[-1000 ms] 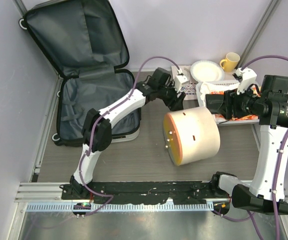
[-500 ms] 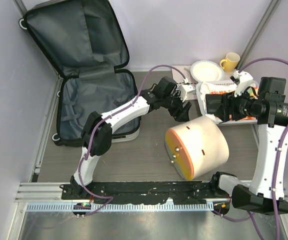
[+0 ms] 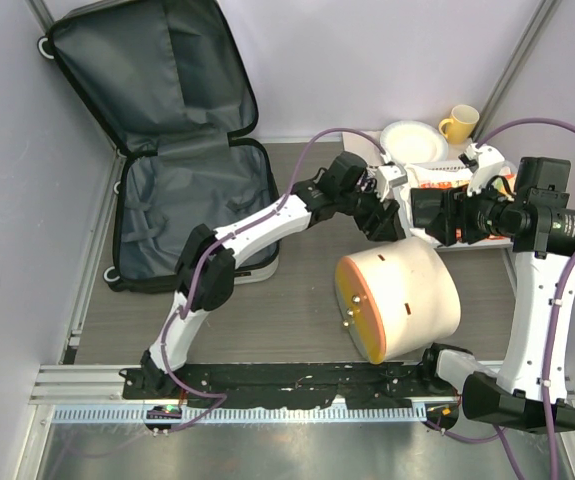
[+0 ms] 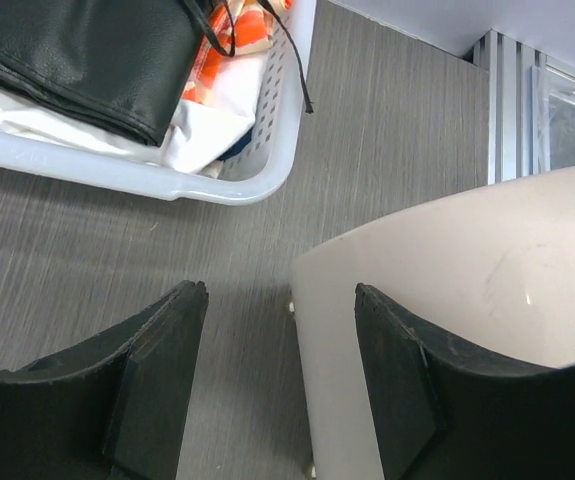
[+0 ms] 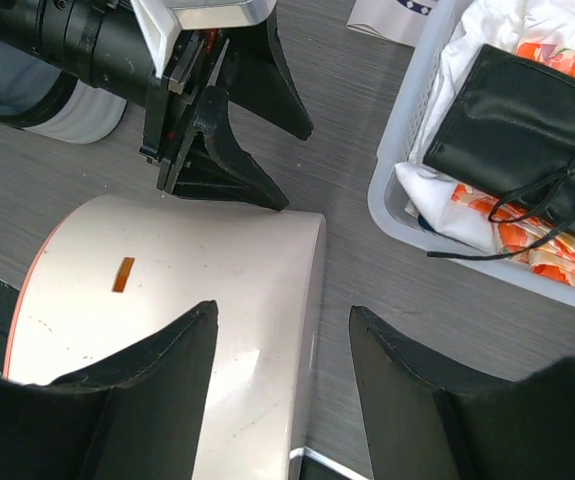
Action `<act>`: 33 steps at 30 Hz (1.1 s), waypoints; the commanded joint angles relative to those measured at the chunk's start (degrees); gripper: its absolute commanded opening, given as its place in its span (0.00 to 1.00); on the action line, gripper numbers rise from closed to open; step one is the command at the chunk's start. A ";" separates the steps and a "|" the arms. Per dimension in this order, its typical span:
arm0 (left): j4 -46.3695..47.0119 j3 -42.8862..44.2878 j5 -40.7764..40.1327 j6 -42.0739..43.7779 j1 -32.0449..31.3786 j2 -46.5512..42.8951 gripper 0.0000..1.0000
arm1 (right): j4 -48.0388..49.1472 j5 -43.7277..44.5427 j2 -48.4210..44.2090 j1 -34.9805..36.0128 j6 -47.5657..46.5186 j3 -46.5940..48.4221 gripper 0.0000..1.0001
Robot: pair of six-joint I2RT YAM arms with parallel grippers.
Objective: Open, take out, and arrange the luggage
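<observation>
While the luggage [image 3: 192, 190] lies open at the far left of the surface [image 3: 287, 320], its lid tilted back toward the wall, both halves show a dark grey fabric lining, loosely creased, inside a rounded hard rim. The surface itself is grey with a fine wood grain.

Well right of the luggage, a cream drum [image 3: 412, 290] of smooth, faintly scuffed plastic rests on its side. It is cylindrical, with small slots in its wall and an orange end face turned to the left.

The left fingers [image 3: 385, 225], dark and wedge-shaped, stand apart at the drum's far edge. In the left wrist view the drum's rim sits in the gap between them, unclamped. The right fingers [image 3: 429, 212] are likewise apart, straddling the same edge from the other side and gripping nothing.

Just behind the drum, a white slatted plastic basket [image 5: 392, 200] holds a black leather-like pouch [image 5: 517, 130] with a thin cord, lying on white and orange-patterned cloth [image 5: 547, 255]. A round white plate [image 3: 412, 142] and a yellow mug [image 3: 459, 122] sit beyond it.
</observation>
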 commanded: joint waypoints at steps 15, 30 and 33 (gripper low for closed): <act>-5.06 -43.07 -1.68 5.88 12.65 -36.04 0.57 | 3.41 -4.05 0.12 0.36 0.68 -2.43 0.61; 14.41 -31.67 -0.61 -7.55 -0.19 -18.74 0.58 | 2.71 -1.15 -0.23 0.36 2.26 0.12 0.62; 21.61 -29.73 -4.47 -13.53 -1.51 -14.87 0.60 | 2.53 -0.62 -0.40 0.36 2.26 0.03 0.62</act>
